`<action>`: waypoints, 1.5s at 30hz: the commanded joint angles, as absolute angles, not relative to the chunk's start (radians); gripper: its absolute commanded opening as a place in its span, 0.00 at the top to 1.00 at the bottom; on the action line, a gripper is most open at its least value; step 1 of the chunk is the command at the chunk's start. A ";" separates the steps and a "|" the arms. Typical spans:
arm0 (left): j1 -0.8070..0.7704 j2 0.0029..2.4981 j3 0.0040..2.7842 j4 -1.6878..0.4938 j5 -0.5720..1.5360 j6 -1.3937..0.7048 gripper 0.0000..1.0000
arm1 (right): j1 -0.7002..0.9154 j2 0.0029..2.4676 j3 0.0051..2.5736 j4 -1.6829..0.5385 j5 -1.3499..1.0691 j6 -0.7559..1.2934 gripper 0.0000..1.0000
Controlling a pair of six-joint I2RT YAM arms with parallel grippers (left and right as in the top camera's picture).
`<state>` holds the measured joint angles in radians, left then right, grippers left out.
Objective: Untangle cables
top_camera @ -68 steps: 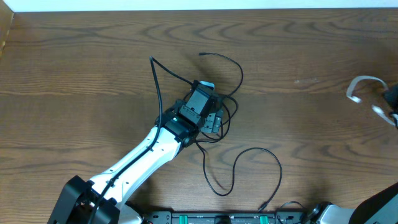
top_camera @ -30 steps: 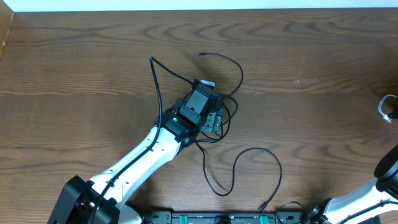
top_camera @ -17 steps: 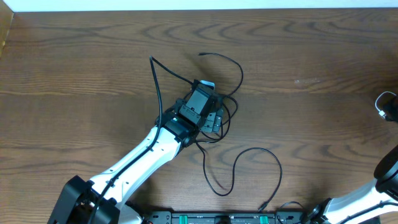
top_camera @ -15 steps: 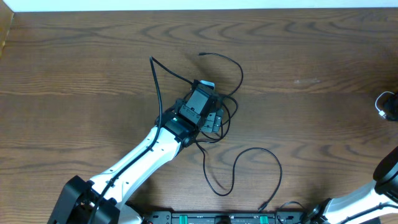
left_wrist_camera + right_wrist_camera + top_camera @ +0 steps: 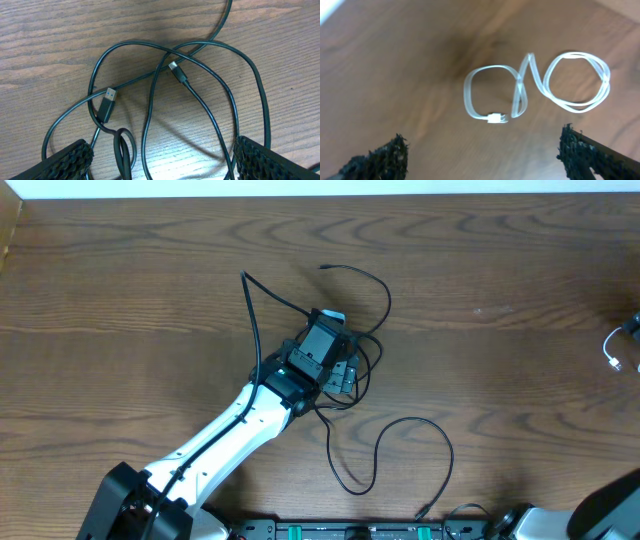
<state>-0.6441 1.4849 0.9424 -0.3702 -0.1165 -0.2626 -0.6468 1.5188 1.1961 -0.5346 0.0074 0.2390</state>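
Note:
A tangle of black cables (image 5: 365,365) lies mid-table, with loose loops trailing toward the front (image 5: 400,445) and back (image 5: 360,280). My left gripper (image 5: 162,165) hangs open just above the tangle, its fingers (image 5: 65,160) straddling several strands without touching them. A USB plug (image 5: 106,101) and a smaller plug (image 5: 176,71) lie among the loops. A white cable (image 5: 535,85) lies coiled on the wood at the far right (image 5: 615,350). Above it my right gripper (image 5: 482,157) is open with nothing between its fingers (image 5: 590,155).
The white left arm (image 5: 220,440) runs diagonally from the front left to the tangle. A black and green rail (image 5: 360,531) lines the front edge. The table's back edge (image 5: 320,197) meets a white strip.
My right gripper has opened and let go of the white cable, which now lies on the table. It has drawn back toward the right edge. The left arm has not moved.

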 commanded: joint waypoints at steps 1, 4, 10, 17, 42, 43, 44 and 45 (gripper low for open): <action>-0.640 1.496 0.953 -0.383 -0.116 -0.267 0.09 | -0.653 1.457 1.211 -0.573 -0.231 0.219 0.05; -0.640 1.496 0.953 -0.397 -0.116 -0.267 0.09 | -0.651 1.444 1.211 -0.625 -0.397 0.189 0.04; -0.640 1.496 0.953 -0.427 -0.116 -0.267 0.09 | -0.565 1.444 1.209 -0.779 -0.482 0.137 0.02; -0.640 1.496 0.953 -0.418 -0.116 -0.267 0.09 | -0.358 1.444 1.208 -0.826 -0.481 0.113 0.04; -0.365 1.441 0.953 -0.349 -0.229 -0.344 0.09 | 0.355 1.459 1.129 -0.818 -0.368 -0.009 0.02; -0.345 1.441 0.953 -0.357 -0.229 -0.349 0.09 | 0.374 1.459 1.124 -0.818 -0.368 -0.009 0.02; -0.323 1.441 0.953 -0.367 -0.229 -0.351 0.09 | 0.393 1.459 1.118 -0.817 -0.368 -0.009 0.02; -0.305 1.441 0.953 -0.378 -0.229 -0.351 0.09 | 0.410 1.459 1.114 -0.818 -0.368 -0.009 0.02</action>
<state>-0.3534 1.4563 0.9424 -0.3565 -0.2123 -0.3183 0.3679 1.4532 1.1316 -0.8181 -0.3698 0.0135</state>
